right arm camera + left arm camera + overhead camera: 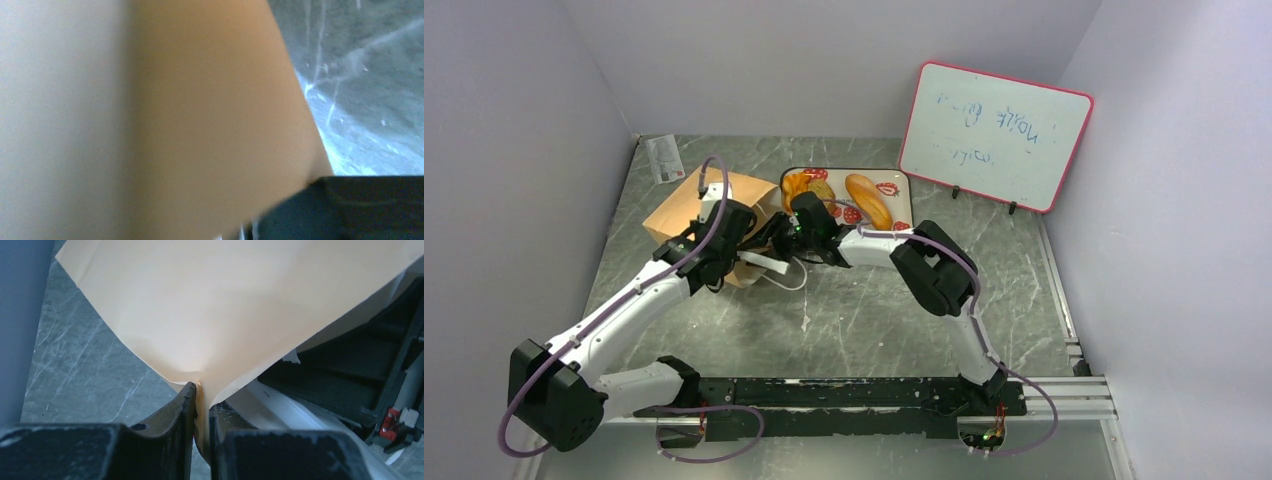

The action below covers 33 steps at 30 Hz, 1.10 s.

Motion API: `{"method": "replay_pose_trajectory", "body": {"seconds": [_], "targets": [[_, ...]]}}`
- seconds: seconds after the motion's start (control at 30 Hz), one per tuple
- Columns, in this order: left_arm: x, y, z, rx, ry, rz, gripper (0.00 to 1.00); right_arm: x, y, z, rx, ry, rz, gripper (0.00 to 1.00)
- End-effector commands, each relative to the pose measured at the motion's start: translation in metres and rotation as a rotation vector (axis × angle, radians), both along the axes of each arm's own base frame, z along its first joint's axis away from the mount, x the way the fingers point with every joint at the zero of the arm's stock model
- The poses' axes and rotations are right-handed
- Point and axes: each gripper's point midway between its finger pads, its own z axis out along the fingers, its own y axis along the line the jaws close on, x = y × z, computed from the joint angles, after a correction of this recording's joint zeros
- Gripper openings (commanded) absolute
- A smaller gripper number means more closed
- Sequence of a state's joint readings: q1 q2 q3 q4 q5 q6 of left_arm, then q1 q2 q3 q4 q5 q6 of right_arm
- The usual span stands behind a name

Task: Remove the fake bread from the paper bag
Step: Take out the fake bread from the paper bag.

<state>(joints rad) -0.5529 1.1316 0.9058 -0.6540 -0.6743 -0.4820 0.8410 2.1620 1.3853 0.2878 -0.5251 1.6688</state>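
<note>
We pinch the paper bag [225,305] with the left tool [202,400], whose jaws are closed on a fold of its tan paper. We judge this grip anchors the bag, which lies on its side toward the far-left corner of the surface [874,310], so it does not slide while the other arm works at its mouth. The right tool [782,232] sits at that mouth, just beside the left one. Its wrist view is filled by a blurred tan-orange shape, so we cannot tell whether it holds anything. Several pieces of fake bread [869,200] lie on the tray [854,171] at the middle of the far edge, just beside the bag. Whether more bread is inside the bag is hidden from us.
</note>
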Motion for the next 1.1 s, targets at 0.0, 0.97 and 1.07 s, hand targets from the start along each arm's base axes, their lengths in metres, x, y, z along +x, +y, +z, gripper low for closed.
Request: {"method": "replay_pose_trajectory", "body": {"seconds": [0.0,0.97,1.07], "targets": [[0.005,-0.013,0.009,-0.075,-0.047,-0.037,0.07,0.010,0.017,0.017,0.079,-0.053,-0.005,0.35],[0.014,0.000,0.005,-0.102,-0.047,0.158,0.07,-0.039,-0.099,0.055,-0.054,-0.252,0.069,0.00],[0.014,0.004,0.009,-0.091,-0.053,0.168,0.07,-0.042,-0.106,0.062,-0.059,-0.275,0.077,0.00]]}}
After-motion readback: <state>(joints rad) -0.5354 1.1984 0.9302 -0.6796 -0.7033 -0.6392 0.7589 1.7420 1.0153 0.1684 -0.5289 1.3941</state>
